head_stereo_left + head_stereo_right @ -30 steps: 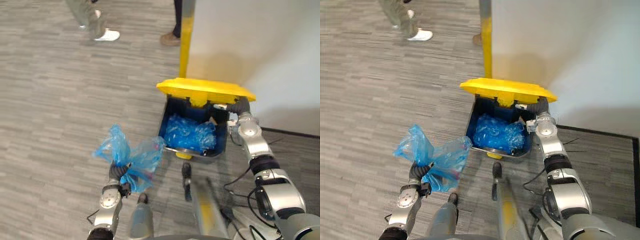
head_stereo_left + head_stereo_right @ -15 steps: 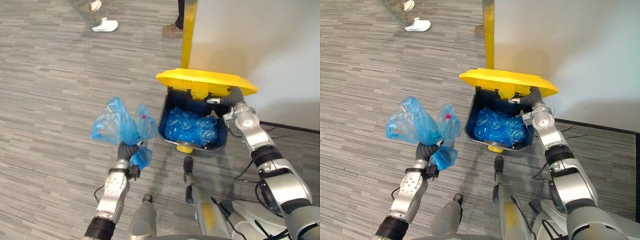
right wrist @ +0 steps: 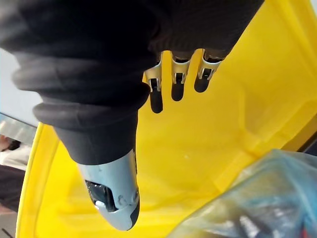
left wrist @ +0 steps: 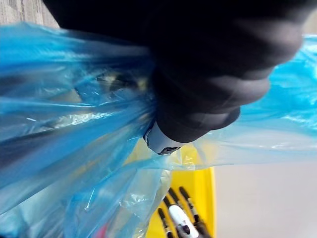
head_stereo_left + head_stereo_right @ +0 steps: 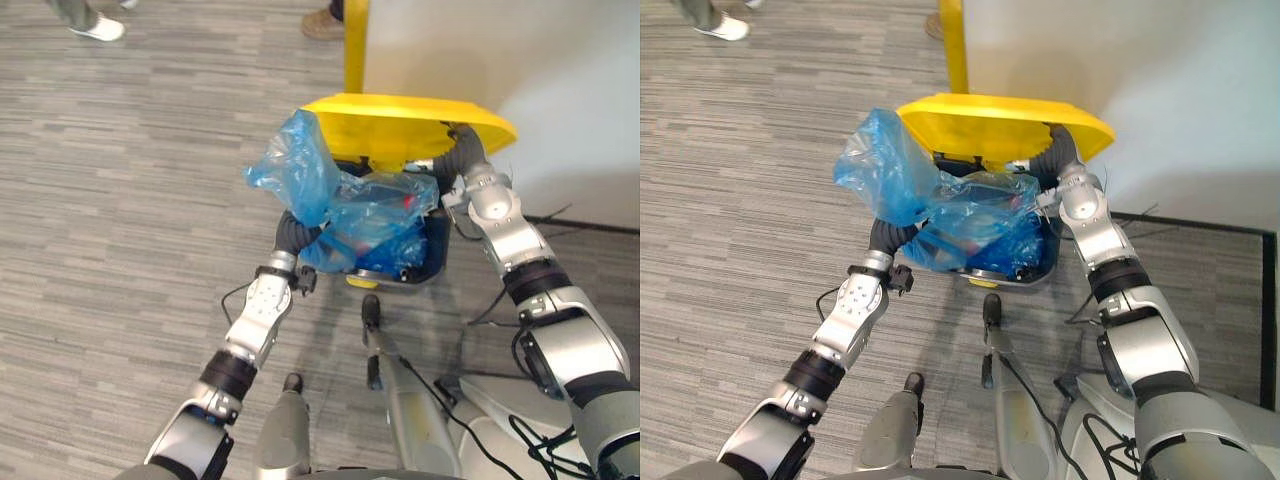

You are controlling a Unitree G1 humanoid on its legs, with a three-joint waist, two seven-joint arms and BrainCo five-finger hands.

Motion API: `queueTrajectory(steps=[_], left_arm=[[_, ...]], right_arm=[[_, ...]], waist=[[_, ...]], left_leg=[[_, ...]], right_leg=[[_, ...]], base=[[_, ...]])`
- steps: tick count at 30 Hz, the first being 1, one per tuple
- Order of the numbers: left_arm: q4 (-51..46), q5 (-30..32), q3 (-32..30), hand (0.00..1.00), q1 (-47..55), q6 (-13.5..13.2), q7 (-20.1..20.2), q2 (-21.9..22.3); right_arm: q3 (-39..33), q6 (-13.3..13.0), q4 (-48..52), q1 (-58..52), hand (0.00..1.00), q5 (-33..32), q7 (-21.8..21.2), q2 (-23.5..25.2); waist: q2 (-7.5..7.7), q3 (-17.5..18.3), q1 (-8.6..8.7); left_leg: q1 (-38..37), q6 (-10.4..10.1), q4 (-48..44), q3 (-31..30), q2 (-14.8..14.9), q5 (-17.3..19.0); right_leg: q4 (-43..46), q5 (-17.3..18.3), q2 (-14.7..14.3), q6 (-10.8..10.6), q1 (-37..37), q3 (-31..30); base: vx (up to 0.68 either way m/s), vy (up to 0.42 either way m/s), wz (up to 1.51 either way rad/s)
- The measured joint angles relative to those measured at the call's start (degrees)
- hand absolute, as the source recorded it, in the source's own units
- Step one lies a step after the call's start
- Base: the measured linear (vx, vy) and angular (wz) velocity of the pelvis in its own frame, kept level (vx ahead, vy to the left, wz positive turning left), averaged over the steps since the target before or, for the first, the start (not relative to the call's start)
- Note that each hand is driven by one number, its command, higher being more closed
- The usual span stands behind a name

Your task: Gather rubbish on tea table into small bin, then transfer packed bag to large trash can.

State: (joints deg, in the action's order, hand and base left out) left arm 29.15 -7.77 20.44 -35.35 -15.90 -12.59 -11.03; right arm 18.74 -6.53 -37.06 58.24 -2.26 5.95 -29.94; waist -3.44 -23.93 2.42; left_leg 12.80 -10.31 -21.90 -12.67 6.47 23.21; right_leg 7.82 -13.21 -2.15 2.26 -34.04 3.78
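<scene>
The large trash can has a dark blue body [image 5: 437,243] and a yellow lid [image 5: 400,115] that is tipped up. A blue liner [image 5: 398,252] shows inside it. My right hand [image 5: 463,156] reaches under the lid, and its straight fingers [image 3: 173,84] press on the lid's yellow underside [image 3: 218,144]. A packed blue bag [image 5: 335,205] of rubbish hangs in the air over the can's opening. My left hand [image 5: 292,233] grips the bag's bunched neck [image 4: 74,129], and the plastic wraps round the hand.
A white wall [image 5: 520,60] with a yellow post [image 5: 355,40] stands right behind the can. A person's shoes [image 5: 98,28] show on the grey floor at the far left, and another shoe [image 5: 322,22] beside the post.
My left arm has lifted the blue bag from low on the left up and to the right, over the open can. The right hand stays under the lid. The camera has shifted.
</scene>
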Motion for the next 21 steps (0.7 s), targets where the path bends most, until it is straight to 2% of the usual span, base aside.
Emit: queueTrajectory(steps=[1,2,6,8,14,18,21], left_arm=[[3.82,0.89,1.11,1.0,-2.66,0.77,-0.04,0.19],[5.44,1.27,1.69,0.0,-3.83,1.1,-0.04,0.26],[15.21,4.12,2.29,0.0,-10.19,3.0,0.06,1.85],[20.21,7.35,0.46,0.0,-12.5,4.89,-0.07,3.04],[21.36,16.03,-3.09,0.0,-13.08,8.42,-0.15,7.59],[21.33,20.37,-5.12,0.0,-12.95,9.56,-0.02,11.03],[20.68,22.02,-5.28,0.0,-12.83,10.04,0.0,11.71]], right_arm=[[1.03,-0.17,0.41,1.57,0.0,-0.03,0.0,0.14],[1.62,-0.32,0.41,2.22,0.0,-0.06,0.02,0.17],[3.27,-0.77,3.53,3.73,0.0,-0.45,0.07,1.21],[4.33,-0.94,5.93,3.77,0.0,-0.52,0.23,3.4],[4.29,-1.43,12.31,3.05,0.0,-0.5,0.35,6.98],[4.03,-1.91,16.37,-0.13,0.0,0.59,0.6,7.25],[3.11,-1.93,18.46,-3.81,0.0,2.16,0.6,7.37]], waist=[[0.11,-0.11,0.12],[0.13,-0.34,0.2],[0.94,-1.76,0.49],[1.02,-1.83,1.05],[1.07,-1.85,1.33],[1.12,-1.82,1.31],[1.16,-1.77,1.12]], left_leg=[[0.96,-0.02,0.09,0.72,-0.13,-0.02],[1.15,-0.12,0.2,1.06,-0.19,-0.08],[1.63,-1.06,2.03,3.07,-0.54,-0.73],[2.56,-1.09,2.04,3.95,-0.49,-0.73],[3.54,-1.12,1.68,7.69,0.29,-0.7],[4.92,-1.12,-0.34,10.22,1.01,-0.65],[5.89,-1.18,-2.32,11.6,1.29,-0.44]], right_leg=[[0.13,-0.52,-0.13,0.27,-1.48,-0.73],[0.17,-0.75,-0.14,0.56,-1.84,-0.93],[0.98,-0.79,-0.08,0.54,-4.4,-2.67],[1.09,-0.79,-0.23,0.54,-5.59,-3.16],[1.29,-0.73,-0.33,0.47,-6.91,-3.76],[2.49,-0.1,0.22,-0.23,-7.69,-3.54],[3.42,-0.03,0.84,-0.25,-8.01,-3.0]], base=[[0.0,0.037,-0.22],[0.01,0.053,-0.26],[0.0,0.034,-0.18],[-0.01,0.026,-0.13],[-0.02,0.036,-0.08],[-0.04,0.035,0.04],[-0.04,0.042,0.07]])
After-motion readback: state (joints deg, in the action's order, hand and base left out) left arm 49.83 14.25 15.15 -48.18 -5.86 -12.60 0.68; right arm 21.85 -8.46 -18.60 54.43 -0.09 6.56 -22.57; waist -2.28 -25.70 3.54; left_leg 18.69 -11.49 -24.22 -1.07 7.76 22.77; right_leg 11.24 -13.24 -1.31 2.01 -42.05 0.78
